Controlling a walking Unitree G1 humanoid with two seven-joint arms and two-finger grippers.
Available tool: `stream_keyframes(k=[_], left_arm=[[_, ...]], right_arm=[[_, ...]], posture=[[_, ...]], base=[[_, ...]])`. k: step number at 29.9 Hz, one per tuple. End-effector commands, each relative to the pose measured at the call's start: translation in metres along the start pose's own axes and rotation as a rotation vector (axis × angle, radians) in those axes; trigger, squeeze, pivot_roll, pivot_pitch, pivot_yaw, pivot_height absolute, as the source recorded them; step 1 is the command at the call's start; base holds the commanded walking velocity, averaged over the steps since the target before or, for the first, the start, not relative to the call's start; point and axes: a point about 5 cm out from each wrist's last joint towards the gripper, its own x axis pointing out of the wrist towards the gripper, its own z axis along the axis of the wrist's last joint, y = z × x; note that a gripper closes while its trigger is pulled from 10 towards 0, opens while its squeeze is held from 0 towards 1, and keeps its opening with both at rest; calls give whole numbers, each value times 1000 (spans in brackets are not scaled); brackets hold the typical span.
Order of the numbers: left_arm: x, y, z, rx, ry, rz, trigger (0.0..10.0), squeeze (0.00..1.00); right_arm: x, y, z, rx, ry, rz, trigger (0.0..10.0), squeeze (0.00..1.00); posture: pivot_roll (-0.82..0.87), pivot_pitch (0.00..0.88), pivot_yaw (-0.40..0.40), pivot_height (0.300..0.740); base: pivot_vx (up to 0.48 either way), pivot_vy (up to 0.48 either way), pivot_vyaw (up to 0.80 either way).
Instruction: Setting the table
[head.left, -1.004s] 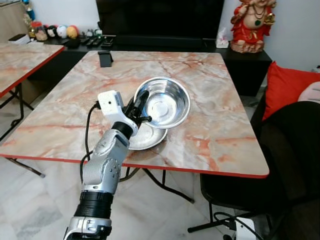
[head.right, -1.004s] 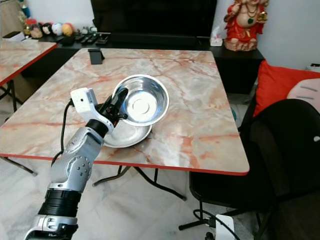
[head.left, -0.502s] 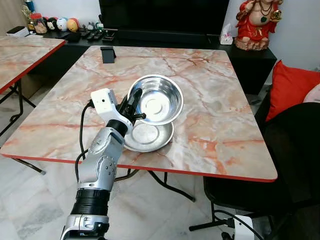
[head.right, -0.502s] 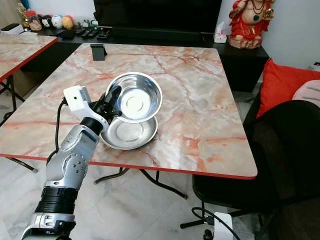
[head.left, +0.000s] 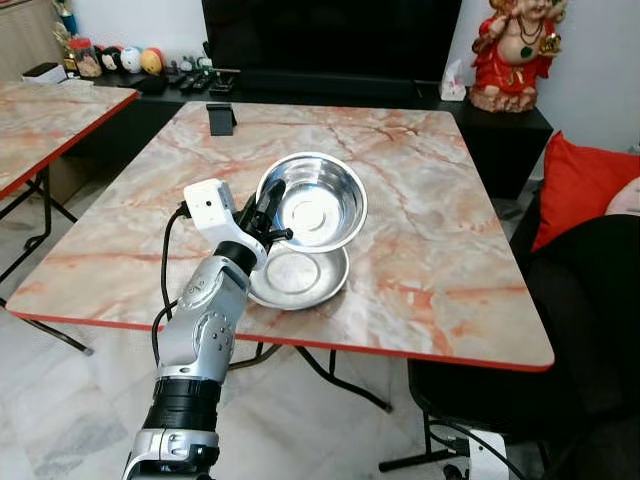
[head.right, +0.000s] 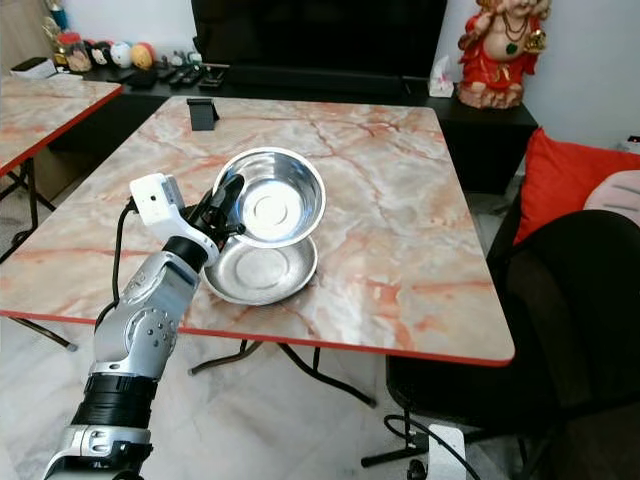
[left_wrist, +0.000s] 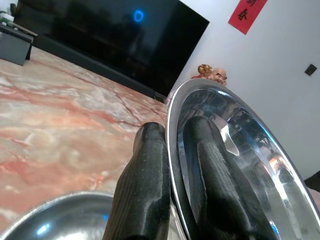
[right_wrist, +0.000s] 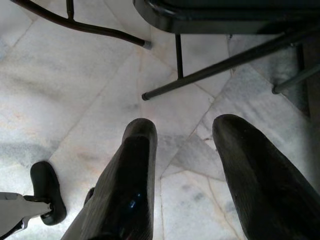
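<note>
Left pincer (head.left: 268, 215) clamped, arm reaching forward over table; right pincer (right_wrist: 182, 165) spread, hanging.

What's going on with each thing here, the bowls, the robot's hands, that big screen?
Upper steel bowl: lifted and tilted, rim pinched by the left end effector.
Lower steel bowl: flat on the marble table, partly under the upper one.
Right end effector: open, holding nothing, above the floor.
Television: dark, off.
</note>
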Motion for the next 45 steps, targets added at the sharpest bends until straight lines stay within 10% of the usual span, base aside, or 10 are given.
stream_keyframes(k=[1, 18, 37, 45], left_arm=[[4, -4, 6, 10, -13, -17, 10000, 0], [-1, -10, 0, -18, 62, -101, 10000, 0], [-25, 45, 7, -16, 268, 29, 10000, 0], [-33, 42, -10, 23, 420, -1, 10000, 0]], right_arm=[[0, 1, 2, 0, -8, 3, 10000, 0], [0, 2, 0, 4, -6, 3, 10000, 0], [0, 0, 2, -10, 0, 13, 10000, 0], [0, 1, 1, -20, 6, 22, 10000, 0]], posture=[[47, 0, -35, 711], [44, 0, -30, 711], [61, 0, -42, 711], [58, 0, -41, 711]], base=[[330, 0, 0], [155, 0, 0], [0, 0, 0], [0, 0, 0]])
